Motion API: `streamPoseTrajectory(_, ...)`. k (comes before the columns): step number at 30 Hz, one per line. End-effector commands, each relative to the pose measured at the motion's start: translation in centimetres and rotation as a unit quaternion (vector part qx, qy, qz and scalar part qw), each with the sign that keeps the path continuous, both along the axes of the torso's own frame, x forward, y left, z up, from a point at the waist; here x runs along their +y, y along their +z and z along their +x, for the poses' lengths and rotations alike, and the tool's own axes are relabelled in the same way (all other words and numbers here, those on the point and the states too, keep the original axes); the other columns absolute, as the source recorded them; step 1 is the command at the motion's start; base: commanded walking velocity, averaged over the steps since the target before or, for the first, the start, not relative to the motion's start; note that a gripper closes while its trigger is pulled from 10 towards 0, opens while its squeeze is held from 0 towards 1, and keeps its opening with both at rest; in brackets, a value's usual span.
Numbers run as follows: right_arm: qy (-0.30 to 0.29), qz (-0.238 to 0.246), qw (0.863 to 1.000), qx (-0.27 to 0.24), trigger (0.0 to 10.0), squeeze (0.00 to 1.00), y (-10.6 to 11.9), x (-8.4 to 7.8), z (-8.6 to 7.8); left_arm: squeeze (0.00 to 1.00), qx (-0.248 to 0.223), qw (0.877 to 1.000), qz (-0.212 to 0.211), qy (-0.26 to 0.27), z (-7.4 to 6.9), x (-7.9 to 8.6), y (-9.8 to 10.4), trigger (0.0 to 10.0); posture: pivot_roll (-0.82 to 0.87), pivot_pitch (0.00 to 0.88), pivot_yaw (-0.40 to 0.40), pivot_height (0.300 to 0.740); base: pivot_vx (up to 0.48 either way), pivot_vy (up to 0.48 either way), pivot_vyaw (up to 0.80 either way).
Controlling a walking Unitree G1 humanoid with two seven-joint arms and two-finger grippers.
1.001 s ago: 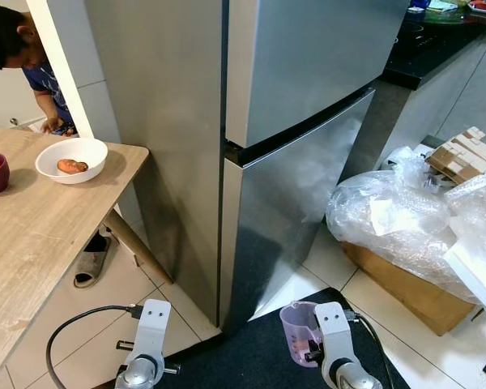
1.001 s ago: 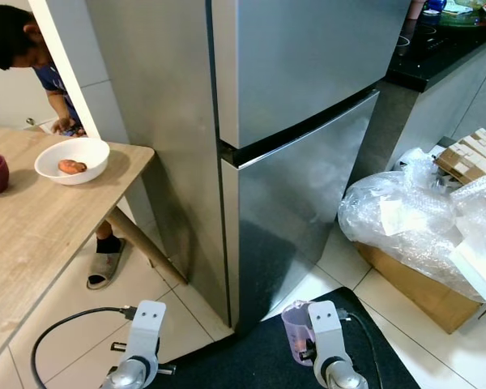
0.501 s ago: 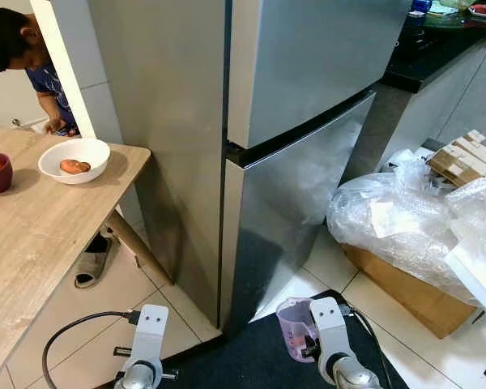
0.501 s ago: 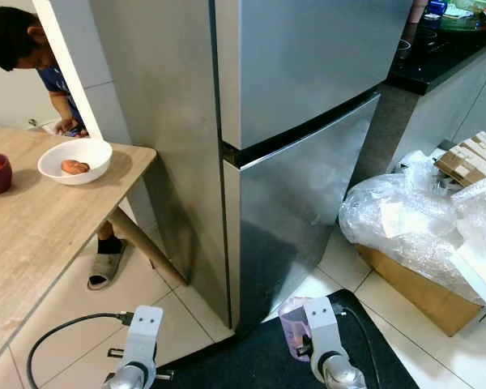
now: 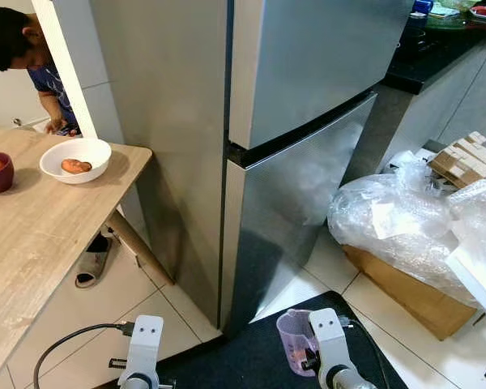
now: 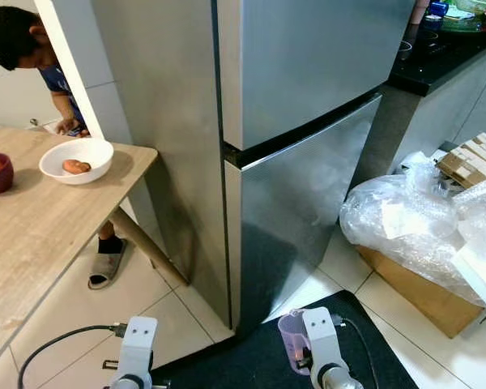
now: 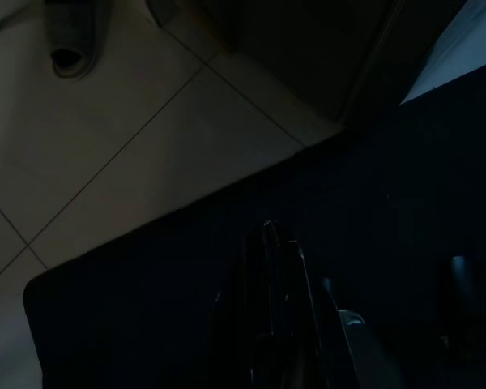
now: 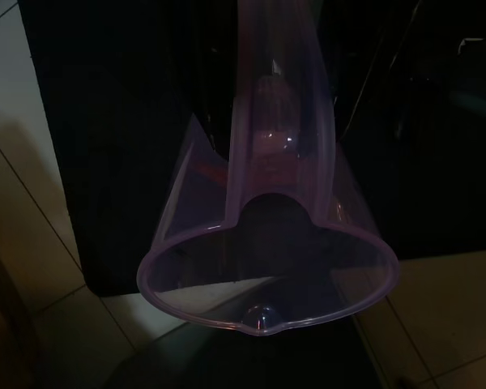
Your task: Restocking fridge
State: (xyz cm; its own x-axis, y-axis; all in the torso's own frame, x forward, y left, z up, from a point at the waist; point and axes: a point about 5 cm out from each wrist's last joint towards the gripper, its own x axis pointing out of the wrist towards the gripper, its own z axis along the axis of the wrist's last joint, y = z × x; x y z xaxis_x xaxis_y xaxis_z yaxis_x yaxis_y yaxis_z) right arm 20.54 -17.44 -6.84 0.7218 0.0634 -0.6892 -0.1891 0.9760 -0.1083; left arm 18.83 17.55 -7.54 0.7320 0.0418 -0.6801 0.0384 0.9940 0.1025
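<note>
The right hand (image 5: 308,356) is gripping a clear purple jug (image 5: 292,336) at the bottom centre of the frame, before the closed fridge (image 5: 300,121). The left hand (image 7: 271,267) is hanging clenched over the dark mat (image 5: 251,356), lower left.

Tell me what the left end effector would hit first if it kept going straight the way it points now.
Most likely the dark floor mat. The left end effector points down at it, with pale tiled floor beyond the mat's edge. Depth is hard to judge in this dim view.
</note>
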Motion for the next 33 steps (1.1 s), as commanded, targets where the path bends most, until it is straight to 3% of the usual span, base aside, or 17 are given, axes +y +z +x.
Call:
streamPoseTrajectory(1,-0.003,-0.001,1.000,0.008,10.0,0.00,-0.2,0.0,-0.4,0.00,-0.003,1.000,-0.004,0.001,0.0,0.1,0.0,10.0,-0.06,0.000,-0.019,0.740,0.000,0.000,0.00)
streamPoseTrajectory(19,0.006,-0.011,1.000,0.028,10.0,0.00,-0.6,-0.3,-0.9,0.00,0.012,1.000,-0.011,-0.001,-0.2,-0.1,-0.2,10.0,-0.05,0.000,-0.026,0.740,0.000,0.000,0.00)
streamPoseTrajectory(26,0.006,-0.013,1.000,0.022,10.0,0.00,-0.2,-0.6,-0.1,0.00,0.005,0.999,-0.027,0.038,0.4,0.3,0.1,10.0,-0.07,0.009,-0.040,0.740,0.000,0.000,0.00)
streamPoseTrajectory(33,-0.039,0.010,0.999,0.006,10.0,0.00,0.5,-1.2,0.9,0.00,-0.002,0.999,-0.016,0.051,1.2,0.8,0.5,10.0,-0.10,0.014,-0.020,0.740,0.000,0.000,0.00)
